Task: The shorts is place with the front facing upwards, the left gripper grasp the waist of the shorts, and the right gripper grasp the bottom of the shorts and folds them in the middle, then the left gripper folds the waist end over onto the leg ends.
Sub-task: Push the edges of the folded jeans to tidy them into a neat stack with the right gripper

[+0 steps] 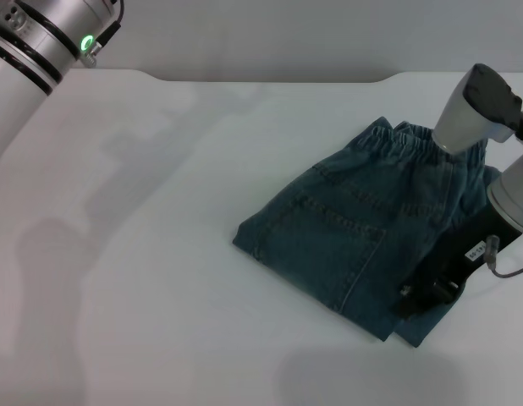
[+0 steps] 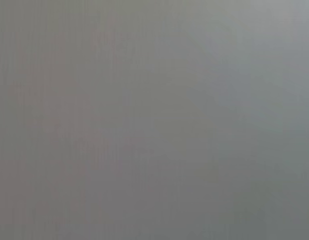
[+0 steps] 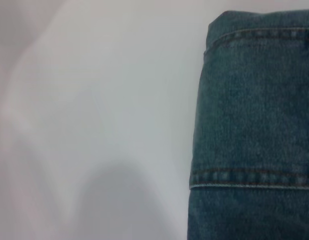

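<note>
— Head view first: where did the blue-green denim shorts [image 1: 355, 233] lie?

— Folded into a compact stack on the white table [image 1: 160, 254], toward the robot's right, with the gathered elastic waistband [image 1: 414, 144] at the far side.

— And the blocky black right gripper [image 1: 431, 292]?

— It sat low over the stack's right edge, touching the denim; how its fingers stood I could not tell.

— The other arm?

— Only the silver-white, green-lit left arm [image 1: 41, 42] showed, raised at the far left corner, well apart from the shorts; its wrist camera gave plain grey
</note>
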### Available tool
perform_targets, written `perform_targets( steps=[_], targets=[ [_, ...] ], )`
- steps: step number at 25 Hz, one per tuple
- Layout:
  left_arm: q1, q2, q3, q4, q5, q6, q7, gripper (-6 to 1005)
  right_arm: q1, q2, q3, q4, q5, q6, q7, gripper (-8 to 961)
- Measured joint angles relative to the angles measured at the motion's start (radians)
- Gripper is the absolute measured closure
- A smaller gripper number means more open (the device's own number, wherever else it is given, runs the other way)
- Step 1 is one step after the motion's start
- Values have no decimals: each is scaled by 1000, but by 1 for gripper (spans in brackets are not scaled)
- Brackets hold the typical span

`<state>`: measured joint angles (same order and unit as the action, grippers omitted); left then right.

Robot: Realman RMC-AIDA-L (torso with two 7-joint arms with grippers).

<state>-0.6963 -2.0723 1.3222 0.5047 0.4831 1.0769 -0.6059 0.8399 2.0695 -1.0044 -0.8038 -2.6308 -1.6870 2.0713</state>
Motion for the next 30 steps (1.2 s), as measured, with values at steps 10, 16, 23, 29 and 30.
perform_targets(
  steps=[10, 16, 23, 29, 30],
  targets=[
    [7, 0, 7, 0, 0, 7, 15, 296, -2, 2, -24, 14, 0, 10, 15, 612],
    [18, 1, 15, 13, 0, 10, 17, 334, 2, 2, -24, 30, 3, 28, 15, 614],
    [24, 1, 26, 24, 0, 7, 18, 334, 6, 3, -23, 41, 4, 50, 23, 613],
    [25, 2, 28, 24, 0, 5, 18, 334, 19, 3, -23, 68, 5, 76, 25, 612],
    [25, 2, 28, 24, 0, 5, 18, 334, 21, 3, -22, 72, 5, 81, 25, 612]
  ],
)
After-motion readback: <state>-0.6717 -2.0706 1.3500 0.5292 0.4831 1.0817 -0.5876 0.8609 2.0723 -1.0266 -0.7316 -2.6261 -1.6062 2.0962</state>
